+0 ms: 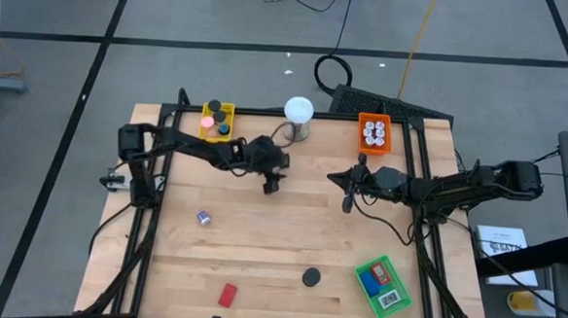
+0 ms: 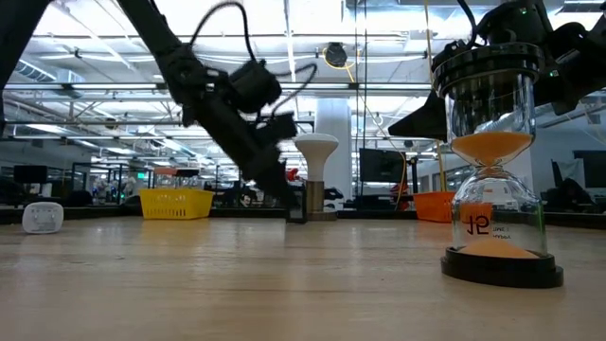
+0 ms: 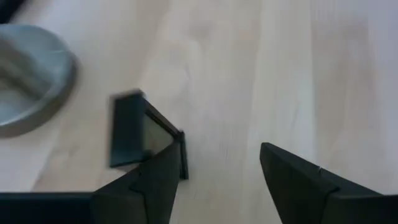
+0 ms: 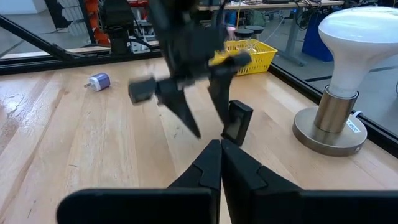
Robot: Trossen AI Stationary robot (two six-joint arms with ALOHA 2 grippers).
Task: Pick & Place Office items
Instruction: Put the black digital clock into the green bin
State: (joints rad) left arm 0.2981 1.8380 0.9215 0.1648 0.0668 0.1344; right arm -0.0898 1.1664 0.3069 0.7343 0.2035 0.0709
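While both arms reach inward over the wooden surface [image 1: 260, 245], the left arm stretches furthest, from its corner toward the middle and angled steeply down. Its left tool [image 1: 272, 185] hangs just above the boards with its fingers [image 3: 155, 180] parted and nothing between them. Just beside one fingertip stands a small black binder clip [image 4: 238, 122], near the metal base of the white lamp [image 1: 298, 116]. That clip looks light and stiff, its smooth painted body probably slippery and easily tipped; I would pinch it across its flat sides, low down. The right arm waits on the other side, its right tool [image 4: 220, 158] closed tight and empty, pointing at the clip. Smaller pieces lie well apart: a red block [image 1: 227, 294], a black round piece [image 1: 311, 276], a tiny purple bit [image 1: 204, 217].
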